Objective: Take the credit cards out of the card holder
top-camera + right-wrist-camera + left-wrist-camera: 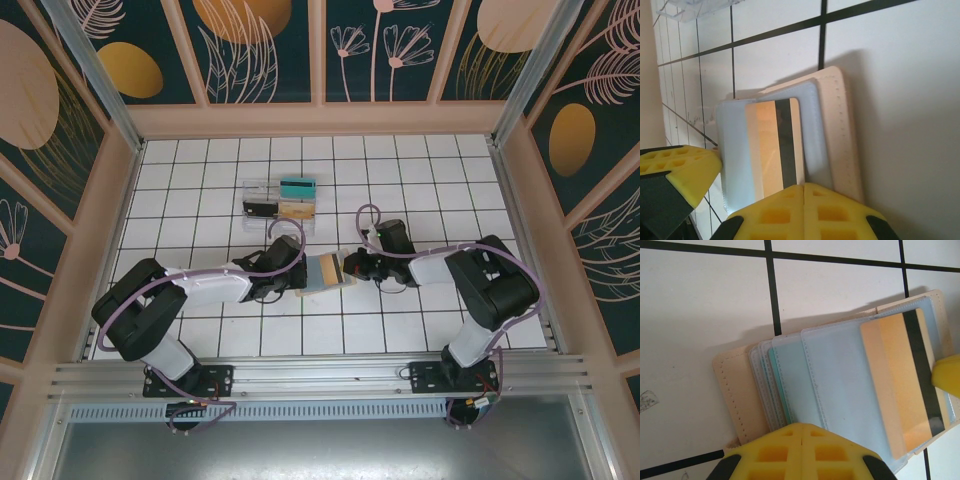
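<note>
Extracting the tan-gold card: it lies partly out of a clear sleeve of the card holder, mid-tabletop. Left gripper is closed on the holder's edge; right gripper looks closed on the card. Next move calls for a straight pull along the sleeve, with the holder pinned.

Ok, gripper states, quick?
Left gripper: closed, resting on the tan bifold card holder.
Right gripper: closed, against the tan-gold plastic credit card.
</note>
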You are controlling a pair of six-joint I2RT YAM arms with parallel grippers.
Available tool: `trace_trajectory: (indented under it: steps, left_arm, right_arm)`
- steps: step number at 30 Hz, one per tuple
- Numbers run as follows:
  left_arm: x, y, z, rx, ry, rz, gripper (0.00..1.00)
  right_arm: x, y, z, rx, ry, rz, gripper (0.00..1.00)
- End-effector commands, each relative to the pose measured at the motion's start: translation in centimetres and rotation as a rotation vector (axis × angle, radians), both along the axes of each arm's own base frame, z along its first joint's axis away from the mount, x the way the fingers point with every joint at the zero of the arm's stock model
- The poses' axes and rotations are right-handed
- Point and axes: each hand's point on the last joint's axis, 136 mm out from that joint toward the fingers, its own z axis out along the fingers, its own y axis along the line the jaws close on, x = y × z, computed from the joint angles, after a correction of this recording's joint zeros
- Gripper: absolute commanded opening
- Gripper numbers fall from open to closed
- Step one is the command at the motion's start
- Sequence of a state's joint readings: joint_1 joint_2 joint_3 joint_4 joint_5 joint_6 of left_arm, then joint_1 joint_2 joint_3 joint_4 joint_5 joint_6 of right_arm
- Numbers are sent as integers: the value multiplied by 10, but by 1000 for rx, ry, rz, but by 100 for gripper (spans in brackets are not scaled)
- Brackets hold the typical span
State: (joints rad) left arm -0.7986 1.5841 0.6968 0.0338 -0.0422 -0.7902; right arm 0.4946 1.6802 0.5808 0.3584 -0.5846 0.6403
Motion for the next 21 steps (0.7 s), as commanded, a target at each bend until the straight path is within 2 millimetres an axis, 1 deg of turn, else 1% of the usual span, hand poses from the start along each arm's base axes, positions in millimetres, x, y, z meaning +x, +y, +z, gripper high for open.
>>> trace_trajectory:
  steps: [1, 5, 8, 10, 12, 13, 15, 16, 17, 18, 19, 21]
  left_arm:
    - [-16, 19, -26, 88, 71, 6, 0]
    - [-15, 19, -25, 87, 67, 7, 0]
    - [-13, 17, -21, 81, 61, 10, 0]
    - [-11, 16, -14, 66, 45, 20, 0]
    - [-6, 15, -1, 40, 13, 35, 2]
    - [-3, 14, 9, 21, -10, 47, 11]
    - [3, 11, 31, -28, -59, 68, 14]
    - [5, 9, 43, -62, -85, 74, 21]
    - [7, 8, 55, -94, -108, 80, 33]
    - [8, 6, 64, -124, -127, 86, 42]
    - [9, 5, 73, -154, -144, 90, 47]
    - [11, 2, 89, -208, -177, 95, 48]
  right_arm:
    - [-5, -17, -5, -38, 4, -22, 0]
    - [-7, -25, -1, -30, -4, -36, 0]
    - [-6, -28, 9, 1, -29, -41, 0]
    - [-5, -28, 20, 18, -61, -42, 0]
    - [-4, -26, 32, 39, -91, -37, 0]
    - [-4, -25, 40, 51, -112, -35, 0]
    - [-2, -24, 54, 71, -152, -34, 0]
    - [-1, -24, 62, 81, -178, -33, 0]
    - [0, -24, 69, 90, -200, -32, 0]
    - [0, -23, 76, 98, -220, -31, 0]
    - [0, -24, 83, 107, -246, -31, 0]
    - [0, -25, 97, 122, -295, -35, 0]
